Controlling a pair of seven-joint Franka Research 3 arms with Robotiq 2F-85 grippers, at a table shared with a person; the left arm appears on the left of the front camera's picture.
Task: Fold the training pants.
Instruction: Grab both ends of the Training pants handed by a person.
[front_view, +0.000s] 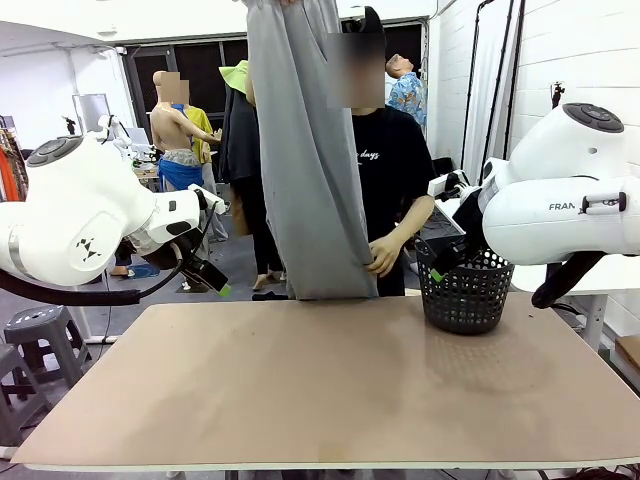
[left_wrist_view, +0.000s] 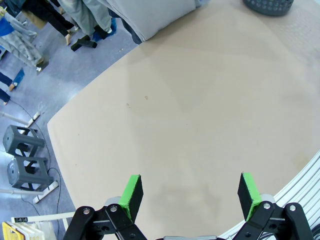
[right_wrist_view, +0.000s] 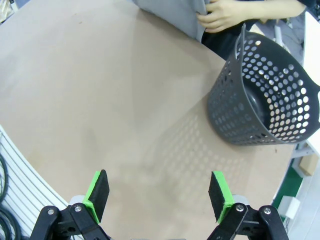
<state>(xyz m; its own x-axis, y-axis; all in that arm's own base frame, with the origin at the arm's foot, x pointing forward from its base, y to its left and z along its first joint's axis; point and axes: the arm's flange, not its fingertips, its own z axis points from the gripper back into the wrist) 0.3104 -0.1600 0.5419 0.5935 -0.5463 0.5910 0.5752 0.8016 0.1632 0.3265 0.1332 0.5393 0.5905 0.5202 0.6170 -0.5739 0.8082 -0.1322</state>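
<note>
At the left, the left arm (front_view: 80, 230) is drawn back over the near left corner of the tabletop (front_view: 320, 380), its wrist angled down and toward the middle. The left jaws stand released and empty, and their green pads (left_wrist_view: 132, 192) are spread wide above bare surface. A grey stool (left_wrist_view: 25, 160) stands on the floor past that edge of the tabletop. The training pants (front_view: 305, 150) are well apart from these jaws. They hang as a long grey drape at the far side, just left of the middle, and are held up from above the picture's top. Their lower end reaches the far edge of the tabletop, and whether it touches cannot be told. The person's hand (front_view: 383, 255) grips the lower right edge of the cloth with curled fingers, the forearm bent in from the right. Just beside it, a black basket (front_view: 465, 290) with round holes stands upright on the far right part of the tabletop. The right arm (front_view: 570, 200) is raised on the near side of the basket, its white elbow high. The right jaws are also released and hold nothing, their pads (right_wrist_view: 97, 192) parted over bare tabletop, with the basket near ahead and the pants farther off.
</note>
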